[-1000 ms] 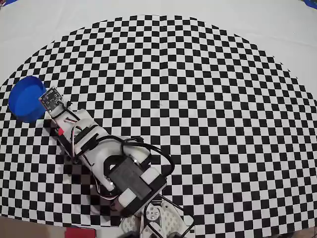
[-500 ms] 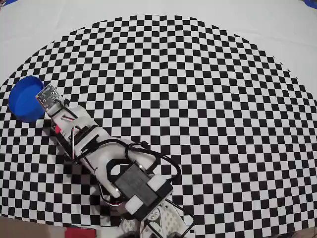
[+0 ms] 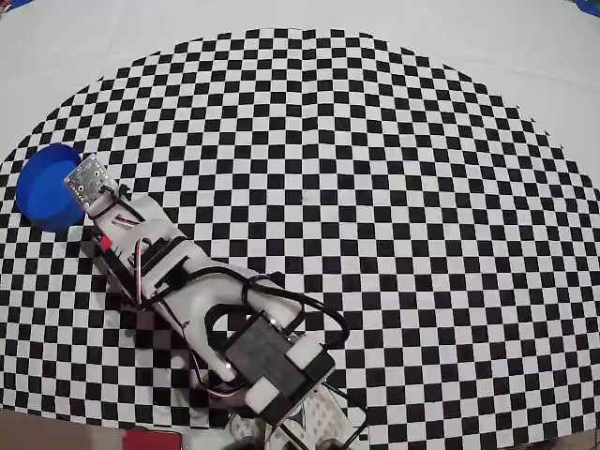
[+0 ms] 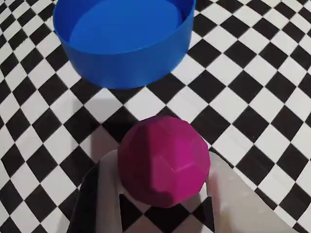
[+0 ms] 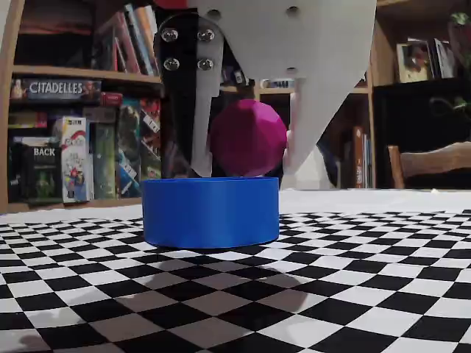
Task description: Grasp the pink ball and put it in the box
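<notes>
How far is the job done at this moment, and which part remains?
The grasp looks done: the hand holds the pink ball between its fingers, lifted off the checkered cloth. The carry is in progress; in the wrist view the ball is short of the blue box. Moving over the rim and releasing remain.

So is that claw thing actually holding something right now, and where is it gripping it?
Yes: the gripper holds the pink ball, one finger pressed against each opposite side of it.

Arm [image 3: 187, 281] stretched toward overhead view's left; pincer [image 4: 163, 194] raised, clamped tight (fingers [image 5: 193, 103] pointing more sideways than down).
</notes>
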